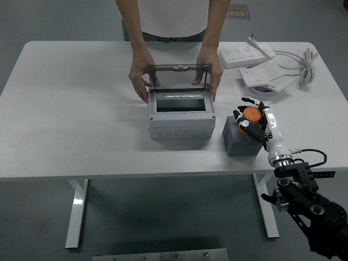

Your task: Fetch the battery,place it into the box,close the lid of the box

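Observation:
A grey box (180,116) stands mid-table with its clear lid (180,75) raised upright. A person at the far side grips the lid's two side edges, one hand (141,78) on the left and one hand (210,73) on the right. To the box's right sits a dark grey block (237,142). My right hand (251,120) rests over the block's top, fingers curled around an orange battery (250,114). The left arm does not show.
Two white power strips (246,53) (266,74) with a coiled white cable (302,65) lie at the back right, beside a purple-rimmed round object (262,89). Bare table (76,109) spreads left of the box.

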Action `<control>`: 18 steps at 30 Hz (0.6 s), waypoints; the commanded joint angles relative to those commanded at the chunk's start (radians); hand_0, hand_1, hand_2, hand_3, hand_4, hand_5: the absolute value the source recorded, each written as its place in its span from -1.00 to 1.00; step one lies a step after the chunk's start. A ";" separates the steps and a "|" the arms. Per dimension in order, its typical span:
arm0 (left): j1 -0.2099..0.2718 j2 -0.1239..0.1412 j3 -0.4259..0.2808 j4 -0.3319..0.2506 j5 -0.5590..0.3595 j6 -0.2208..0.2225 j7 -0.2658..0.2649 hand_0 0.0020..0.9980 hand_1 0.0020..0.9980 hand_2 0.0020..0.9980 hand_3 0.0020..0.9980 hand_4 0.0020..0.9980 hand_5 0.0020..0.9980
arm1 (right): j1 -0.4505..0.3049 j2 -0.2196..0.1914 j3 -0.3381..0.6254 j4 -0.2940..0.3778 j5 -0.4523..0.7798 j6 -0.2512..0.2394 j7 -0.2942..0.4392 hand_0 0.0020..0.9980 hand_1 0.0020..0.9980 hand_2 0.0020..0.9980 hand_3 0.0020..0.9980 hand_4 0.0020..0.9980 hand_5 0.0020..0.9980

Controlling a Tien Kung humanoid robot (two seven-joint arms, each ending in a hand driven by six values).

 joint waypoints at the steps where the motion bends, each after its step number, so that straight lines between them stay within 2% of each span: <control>1: 0.000 0.000 0.000 0.000 0.000 0.000 0.000 -0.13 0.23 0.24 0.38 0.56 1.00 | 0.000 0.000 0.000 0.000 0.001 -0.002 0.000 0.42 0.32 0.23 0.41 0.45 -0.48; 2: 0.000 0.000 0.000 0.000 0.001 0.001 -0.001 -0.13 0.23 0.23 0.38 0.56 1.00 | 0.000 0.000 -0.001 0.001 0.001 -0.004 0.000 0.38 0.29 0.20 0.35 0.31 -0.60; 7: 0.000 -0.001 -0.001 0.000 0.002 0.002 -0.002 -0.13 0.23 0.23 0.38 0.56 1.00 | 0.001 -0.001 -0.004 0.008 0.006 -0.019 0.002 0.38 0.29 0.20 0.35 0.31 -0.60; 8: 0.000 -0.001 -0.001 0.000 0.003 0.003 -0.002 -0.13 0.23 0.23 0.38 0.56 1.00 | 0.001 -0.001 -0.004 0.009 0.007 -0.023 0.002 0.35 0.25 0.18 0.33 0.15 -0.75; 13: -0.001 -0.001 -0.002 0.000 0.004 0.005 -0.003 -0.13 0.23 0.23 0.38 0.56 1.00 | 0.002 -0.001 -0.007 0.013 0.016 -0.037 0.000 0.35 0.25 0.18 0.33 0.15 -0.75; 14: -0.001 -0.001 -0.002 0.000 0.004 0.005 -0.003 -0.13 0.24 0.24 0.38 0.56 1.00 | 0.002 -0.001 -0.008 0.013 0.018 -0.038 -0.001 0.23 0.05 0.05 0.18 0.00 -0.73; 18: -0.001 0.000 -0.003 0.000 0.006 0.009 -0.004 -0.13 0.24 0.24 0.38 0.56 1.00 | 0.001 -0.001 -0.008 0.009 0.023 -0.040 -0.004 0.23 0.05 0.05 0.18 0.00 -0.73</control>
